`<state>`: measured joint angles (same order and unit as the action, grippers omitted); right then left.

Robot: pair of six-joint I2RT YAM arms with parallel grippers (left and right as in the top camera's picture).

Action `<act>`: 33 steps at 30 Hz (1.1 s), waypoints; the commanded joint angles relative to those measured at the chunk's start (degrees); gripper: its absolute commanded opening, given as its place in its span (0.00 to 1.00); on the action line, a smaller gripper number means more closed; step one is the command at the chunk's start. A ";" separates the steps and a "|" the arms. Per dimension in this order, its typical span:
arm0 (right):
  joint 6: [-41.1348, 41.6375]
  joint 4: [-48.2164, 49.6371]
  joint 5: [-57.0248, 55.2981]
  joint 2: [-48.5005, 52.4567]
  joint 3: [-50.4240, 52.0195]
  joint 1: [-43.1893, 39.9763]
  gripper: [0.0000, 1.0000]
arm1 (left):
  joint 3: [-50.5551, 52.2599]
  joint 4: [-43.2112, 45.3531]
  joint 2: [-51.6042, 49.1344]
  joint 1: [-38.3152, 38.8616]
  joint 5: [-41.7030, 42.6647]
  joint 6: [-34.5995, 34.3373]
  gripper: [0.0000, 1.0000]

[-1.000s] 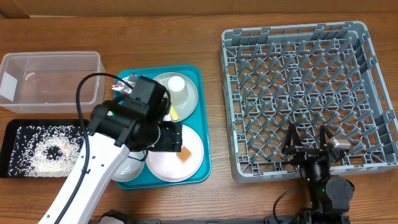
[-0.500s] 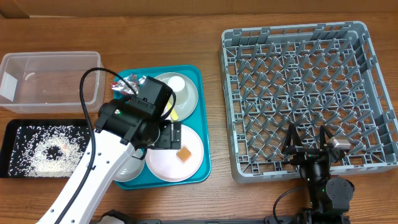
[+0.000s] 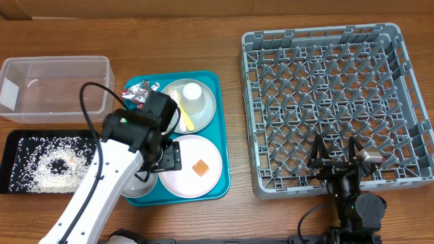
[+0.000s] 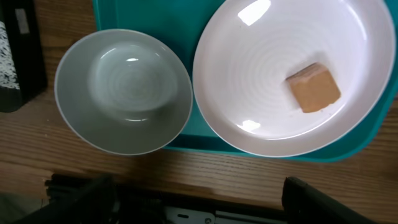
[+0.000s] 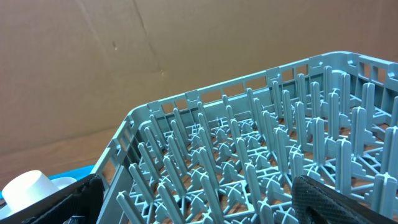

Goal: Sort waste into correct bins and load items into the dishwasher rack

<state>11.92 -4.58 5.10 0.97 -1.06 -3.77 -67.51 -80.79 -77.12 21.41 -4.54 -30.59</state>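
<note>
My left gripper (image 3: 168, 157) hangs open and empty over the teal tray (image 3: 215, 129), between the white bowl (image 3: 133, 186) and the pale pink plate (image 3: 203, 184). A small orange food cube (image 3: 200, 168) lies on that plate. In the left wrist view the bowl (image 4: 122, 90), the pink plate (image 4: 261, 118) and the cube (image 4: 313, 88) lie ahead of my gripper (image 4: 199, 208). Behind them a grey-green plate (image 3: 207, 108) carries a small white cup (image 3: 192, 93) and pale cutlery (image 3: 184, 116). Foil wrappers (image 3: 139, 91) sit at the tray's back left corner. My right gripper (image 3: 337, 159) stands open at the near edge of the grey dishwasher rack (image 3: 332, 95).
The clear tub (image 3: 54, 88) stands at the back left. In front of it, the black tray (image 3: 13, 146) holds scattered rice (image 3: 47, 169). From the right wrist view I see the rack's pegs (image 5: 267, 155), the white cup (image 5: 28, 185) and a cardboard wall behind.
My left gripper has moved left, off the pink plate, and the orange cube now lies fully uncovered. The right arm has not moved.
</note>
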 commanded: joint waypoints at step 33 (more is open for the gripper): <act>33.51 31.61 24.30 -0.09 0.57 -0.33 1.00 | -14.67 -3.48 -0.50 -39.50 -0.02 -5.07 1.00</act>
<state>39.83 22.76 22.52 1.21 -1.06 -3.77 -82.59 -84.71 -77.80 -17.78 -5.58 -34.65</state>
